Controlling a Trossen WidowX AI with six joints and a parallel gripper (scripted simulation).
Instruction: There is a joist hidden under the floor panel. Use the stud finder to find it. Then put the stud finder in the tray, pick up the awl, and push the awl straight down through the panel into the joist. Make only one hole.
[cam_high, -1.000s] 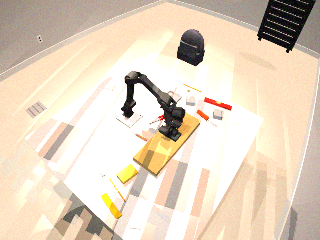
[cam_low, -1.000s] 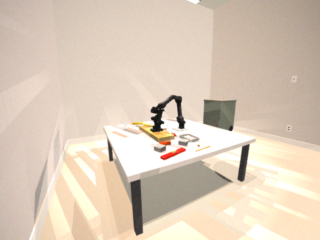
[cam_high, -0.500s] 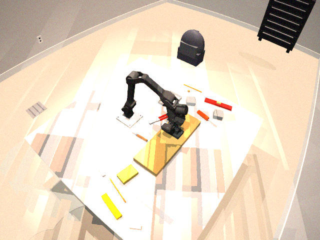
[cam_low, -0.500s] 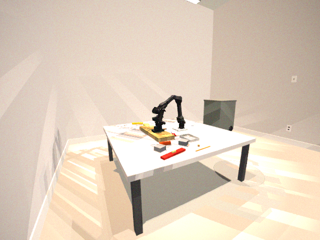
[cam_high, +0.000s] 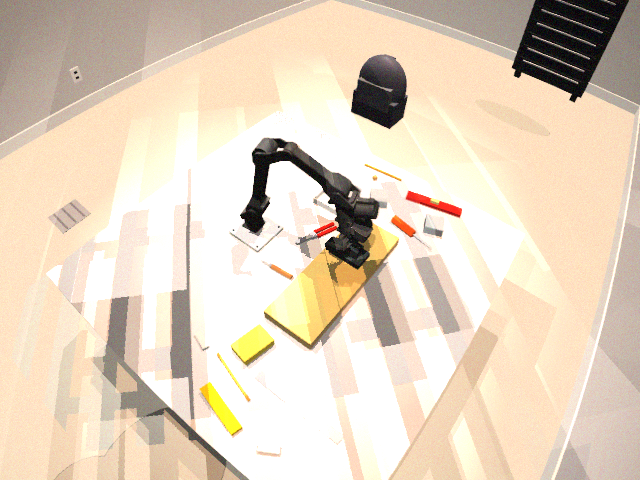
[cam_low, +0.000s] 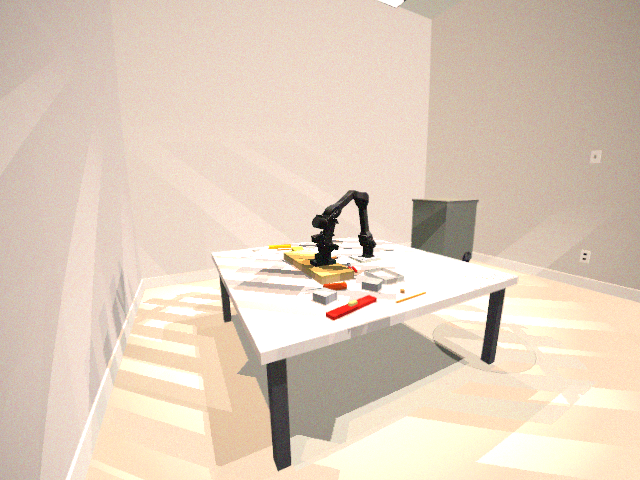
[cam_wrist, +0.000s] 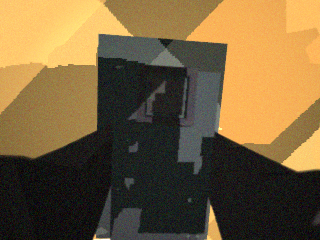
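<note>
Gripper (cam_high: 347, 251) is clamped on the stud finder (cam_wrist: 159, 135) — jaws closed against its two long sides, dark fingers flanking it in the wrist view; the finder is a grey-dark rectangular body with a small square window near its far end, held flat over the floor panel (cam_high: 310, 304); cannot tell from these views whether it touches the wood or sits just above it.

Position: gripper is over the panel's end nearest the tray, arm bent over and pointing down; panel is the long yellow-orange board lying on the white table (cam_low: 289, 330).

Awl (cam_high: 404, 227) — orange handle, thin metal tip — lies on the table beside the panel's long side, between the panel and the arm base plate; well apart from the gripper, untouched.

Tray (cam_low: 385, 274), a shallow grey-rimmed frame, sits on the table beyond the panel end in the exterior view; mostly hidden behind the arm in the top view.

Other clutter: red level (cam_high: 433, 203), red-handled pliers (cam_high: 317, 232), orange pencil (cam_high: 278, 269), yellow block (cam_high: 252, 343).
</note>
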